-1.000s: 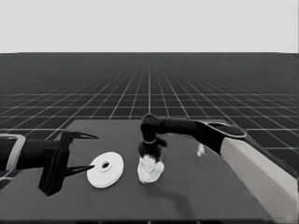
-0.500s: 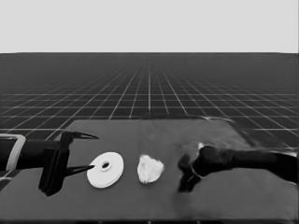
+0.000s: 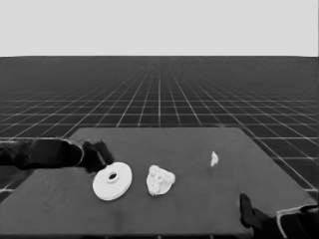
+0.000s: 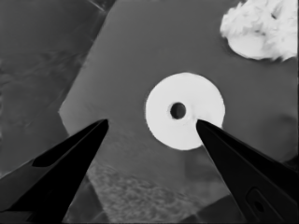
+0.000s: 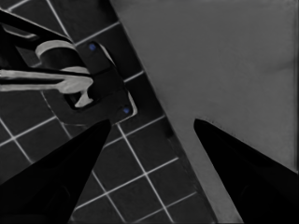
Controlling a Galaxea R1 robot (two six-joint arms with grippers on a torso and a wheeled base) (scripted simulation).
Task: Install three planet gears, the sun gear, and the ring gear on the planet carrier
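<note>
**A:** Where is the left gripper (image 4: 152, 123) sitting, and how is it set?

**B:** It is hanging over the table's (image 3: 199, 209) left end, right above the larger round part (image 3: 112, 180). Its fingers are spread wide and are holding nothing. In the left wrist view one fingertip is overlapping the disc's rim, though I cannot tell whether it is touching.

**A:** And the smaller round part?

**B:** It is lying just beside the larger one, toward the table's middle, as a lumpy white cluster (image 3: 160, 179). The gears are sitting on it, bunched together, so the smaller round part itself is hardly showing.

**A:** Anything else lying out there?

**B:** A thin white piece (image 3: 214, 159) is standing alone, well apart, toward the right.

**A:** The right gripper (image 5: 152, 123)?

**B:** It is waiting at the table's near right corner, fingers spread wide with nothing between them, looking past the edge at the floor grid.
</note>
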